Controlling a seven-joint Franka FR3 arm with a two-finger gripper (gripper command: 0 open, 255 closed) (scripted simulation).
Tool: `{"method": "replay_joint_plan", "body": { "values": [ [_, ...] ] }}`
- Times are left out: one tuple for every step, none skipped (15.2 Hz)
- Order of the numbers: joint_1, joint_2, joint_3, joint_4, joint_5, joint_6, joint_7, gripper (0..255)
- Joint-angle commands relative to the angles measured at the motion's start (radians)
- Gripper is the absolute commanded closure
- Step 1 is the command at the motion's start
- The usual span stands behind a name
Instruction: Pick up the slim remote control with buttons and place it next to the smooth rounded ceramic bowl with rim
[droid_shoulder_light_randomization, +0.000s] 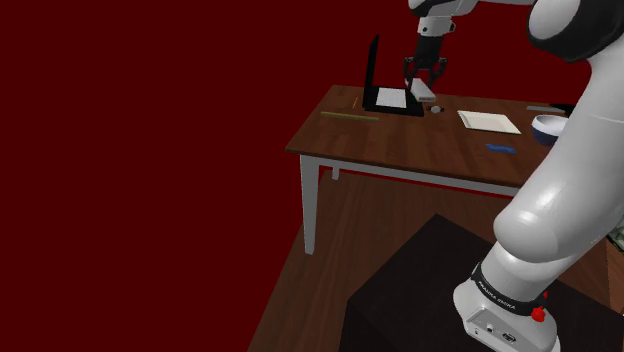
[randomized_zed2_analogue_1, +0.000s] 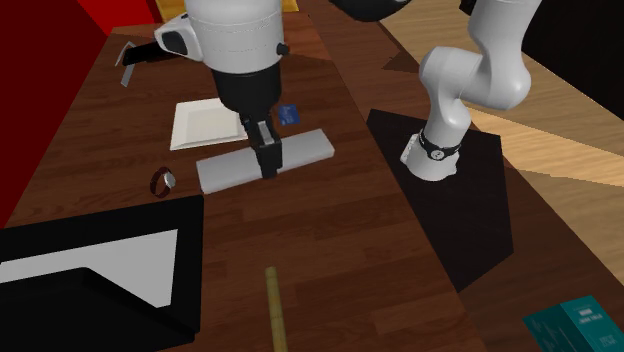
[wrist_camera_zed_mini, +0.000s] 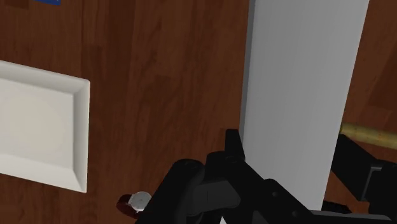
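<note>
My claw (randomized_zed2_analogue_1: 268, 166) is closed on the grey remote control (randomized_zed2_analogue_1: 312, 148). One black finger (wrist_camera_zed_mini: 232, 147) is pressed on each long side, right at its middle. The remote lies across the brown wooden table (randomized_zed2_analogue_1: 330, 250) in the middle of the second exterior view, just below the white square plate (randomized_zed2_analogue_1: 205, 125) and near a small watch (randomized_zed2_analogue_1: 163, 181). In the shoulder view it is near the top, just right of the open black laptop (droid_shoulder_light_randomization: 385, 98). I cannot tell if it is off the table.

The remote is long, thin and flat, and I see no buttons drawn on it. I think it is hard and light and will not bend. Its sides look smooth, so it could slip or tip if I held one end. The middle is the best place to hold it.

The bowl (droid_shoulder_light_randomization: 548, 128), white with a blue band, sits at the right edge of the shoulder view, well apart from the remote and past the plate.
</note>
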Motion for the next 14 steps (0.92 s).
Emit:
{"method": "replay_joint_plan", "body": {
  "values": [
    [-0.01,-0.067,-0.012,-0.084,-0.021,0.02,-0.02,255],
    [-0.015,-0.099,-0.017,-0.119,-0.031,0.026,-0.029,255],
    [-0.021,-0.129,-0.023,-0.153,-0.042,0.031,-0.038,255],
    [-0.028,-0.159,-0.029,-0.185,-0.052,0.036,-0.048,255],
    [-0.035,-0.189,-0.035,-0.216,-0.063,0.039,-0.057,255],
    [-0.042,-0.218,-0.041,-0.245,-0.074,0.042,-0.067,255],
    [-0.05,-0.246,-0.048,-0.273,-0.085,0.043,-0.078,255],
    [-0.058,-0.274,-0.054,-0.3,-0.096,0.045,-0.089,255],
    [-0.066,-0.301,-0.061,-0.325,-0.107,0.045,-0.1,255],
    [-0.075,-0.328,-0.068,-0.349,-0.119,0.045,-0.111,255],
    [-0.085,-0.354,-0.076,-0.372,-0.13,0.044,-0.123,255],
    [-0.094,-0.379,-0.083,-0.394,-0.142,0.042,-0.135,255],
    [-0.104,-0.404,-0.091,-0.414,-0.154,0.04,-0.148,255],
    [-0.114,-0.429,-0.099,-0.433,-0.165,0.038,-0.161,255]
  ]
}}
